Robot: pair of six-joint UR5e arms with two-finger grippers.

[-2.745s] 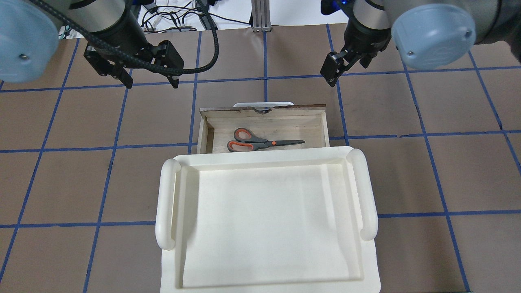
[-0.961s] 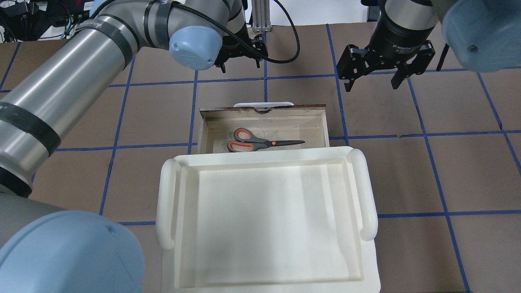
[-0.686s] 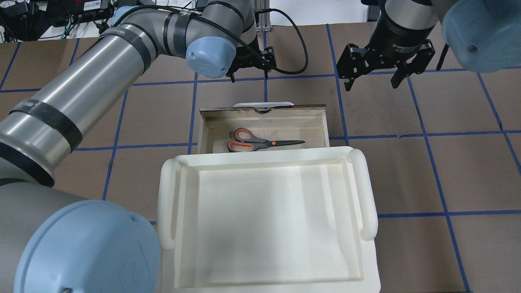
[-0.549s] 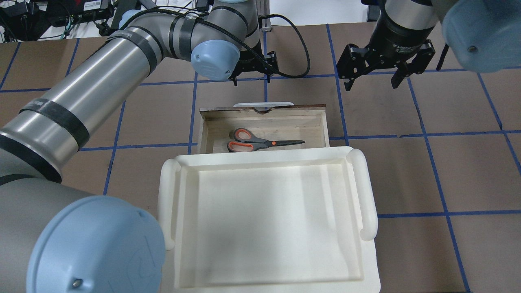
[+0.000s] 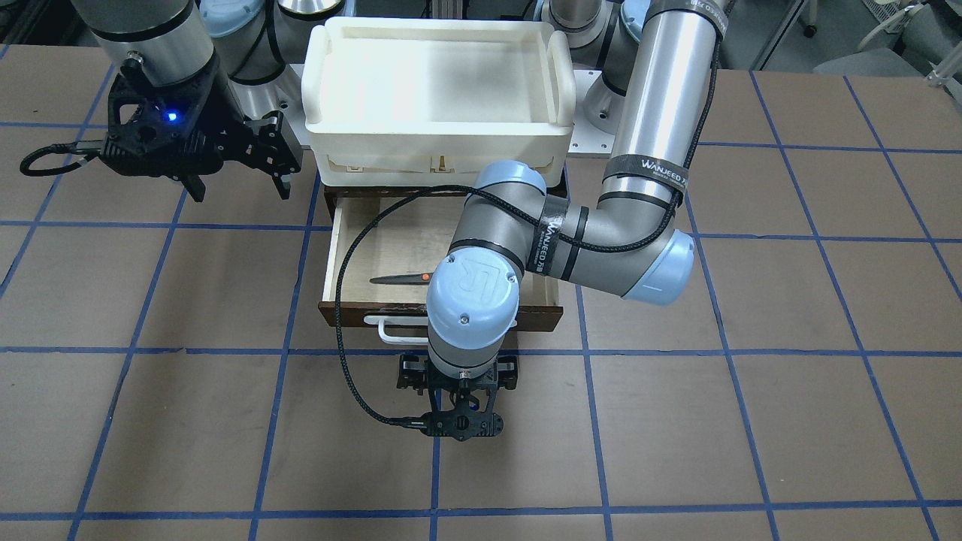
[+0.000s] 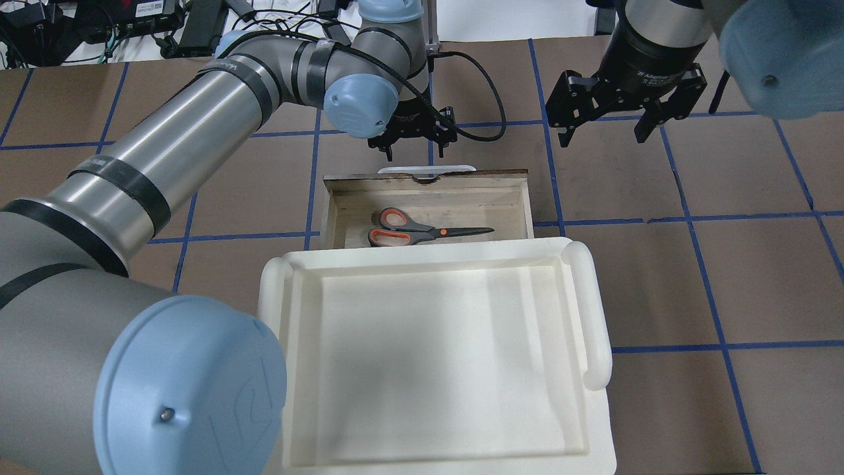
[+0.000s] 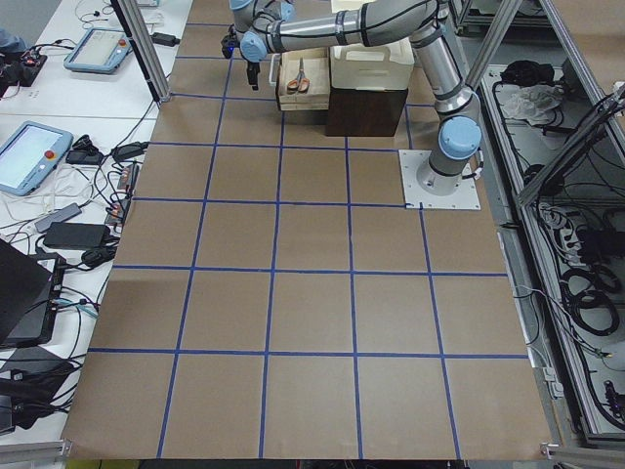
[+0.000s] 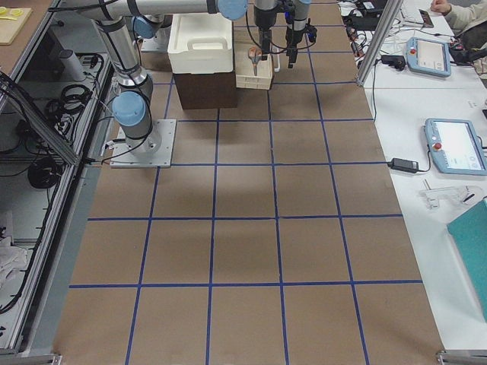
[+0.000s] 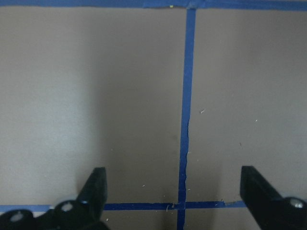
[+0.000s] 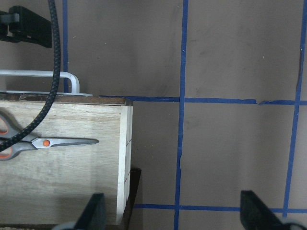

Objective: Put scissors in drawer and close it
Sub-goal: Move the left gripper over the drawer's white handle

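The scissors (image 6: 422, 230) lie flat inside the open drawer (image 6: 527, 208), handles to the view's left; they also show in the right wrist view (image 10: 45, 143) and the front view (image 5: 398, 279). The drawer's white bar handle (image 6: 426, 168) faces away from the robot. My left gripper (image 6: 414, 149) hangs open and empty just beyond that handle, over the mat; its fingers (image 9: 96, 187) stand wide apart. It also shows in the front view (image 5: 458, 385). My right gripper (image 6: 603, 132) is open and empty, above the mat to the right of the drawer's front corner (image 10: 125, 103).
A white plastic tray (image 6: 593, 316) sits on top of the dark cabinet, over the drawer's rear part. The left gripper's black cable (image 5: 342, 300) loops across the drawer. Brown mat with blue tape lines (image 6: 686, 218) surrounds the cabinet.
My left arm has swung in from the left and come down towards the drawer's handle. The right gripper turned and shifted right earlier, then stayed still. The scissors and drawer have not moved.
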